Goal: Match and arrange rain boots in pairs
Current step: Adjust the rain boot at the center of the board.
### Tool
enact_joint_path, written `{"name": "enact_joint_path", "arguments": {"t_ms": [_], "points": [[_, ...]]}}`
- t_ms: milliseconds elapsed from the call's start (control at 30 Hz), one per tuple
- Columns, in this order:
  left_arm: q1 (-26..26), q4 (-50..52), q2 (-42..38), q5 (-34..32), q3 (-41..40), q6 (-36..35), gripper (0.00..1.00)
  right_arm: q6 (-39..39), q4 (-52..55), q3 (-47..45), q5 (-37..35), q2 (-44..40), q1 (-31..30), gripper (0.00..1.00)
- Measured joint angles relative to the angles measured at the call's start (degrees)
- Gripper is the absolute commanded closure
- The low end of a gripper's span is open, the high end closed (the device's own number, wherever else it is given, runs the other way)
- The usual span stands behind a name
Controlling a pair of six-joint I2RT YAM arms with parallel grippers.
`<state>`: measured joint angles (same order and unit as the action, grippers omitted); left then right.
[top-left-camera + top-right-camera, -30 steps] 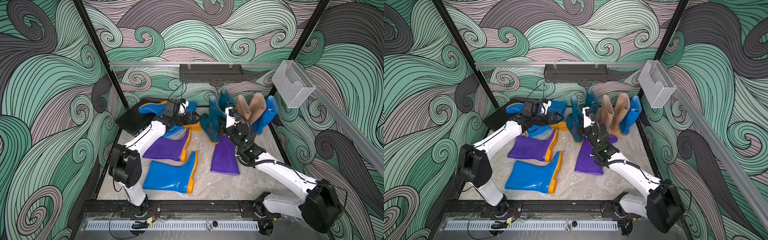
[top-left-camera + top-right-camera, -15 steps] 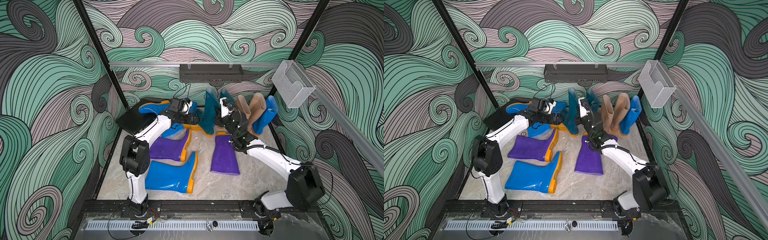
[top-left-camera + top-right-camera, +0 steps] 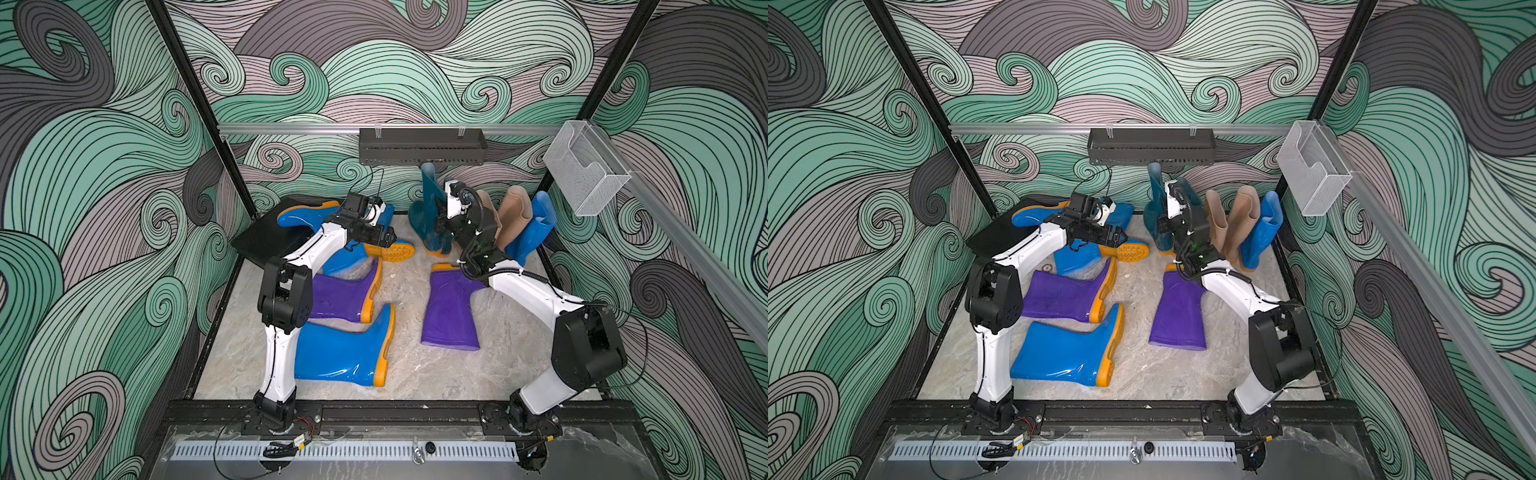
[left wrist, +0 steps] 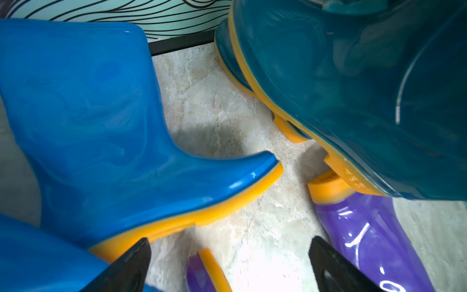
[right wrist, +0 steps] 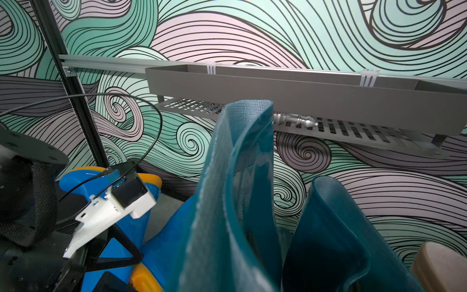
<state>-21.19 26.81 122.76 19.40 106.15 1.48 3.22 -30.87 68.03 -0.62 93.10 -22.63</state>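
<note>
Just changed: the right arm's teal boot (image 3: 428, 203), tilted out over the middle of the table (image 3: 415, 376) a second ago, is now held upright in the air, just beside the second teal boot (image 5: 336, 227).
Right jaws: the right gripper (image 3: 438, 222) is clamped on that boot's shaft (the soft collar folds flat in the right wrist view) and has not let go.
Left jaws: the left gripper (image 4: 230, 249) is spread wide and holds nothing, low over bare table between a lying blue boot (image 4: 101, 126) and the right purple boot (image 4: 374, 240).
Meaning: by my reckoning the teal pair is as good as matched. Once set down it joins the back row with the beige boots (image 3: 513, 216) and the upright blue boot (image 3: 538, 224).
Unsorted: the left purple boot (image 3: 345, 291) and the front blue boot (image 3: 345, 353) lie on their sides, well apart from their mates.
Black case: the black case (image 3: 262, 241) in the back left corner carries a fourth blue boot (image 3: 307, 214) lying across it (closed, so far as I can see).
Dark tray: the dark tray (image 3: 422, 145) hangs on the back rail. No boots are in it, and a small silver piece (image 5: 295, 121) shows at its slotted base.
Mesh basket: the mesh basket (image 3: 582, 170) on the right rail shows nothing inside.
</note>
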Motion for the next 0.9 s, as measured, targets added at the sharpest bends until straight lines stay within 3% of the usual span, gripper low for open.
{"name": "enact_joint_path", "arguments": {"t_ms": [467,800,900], "points": [[-2.01,0.20,7.39,-1.99,3.13,-20.48,0.05,2.16,-1.14,0.00,2.64,4.76,0.48,1.00],[-4.79,-3.34,7.91,-5.09,2.49,-29.70,0.04,3.43,1.79,2.29,2.05,4.76,0.24,1.00],[-4.83,-4.46,8.37,-4.90,2.80,-30.51,0.08,4.74,3.58,3.54,0.68,4.79,0.09,1.00]]}}
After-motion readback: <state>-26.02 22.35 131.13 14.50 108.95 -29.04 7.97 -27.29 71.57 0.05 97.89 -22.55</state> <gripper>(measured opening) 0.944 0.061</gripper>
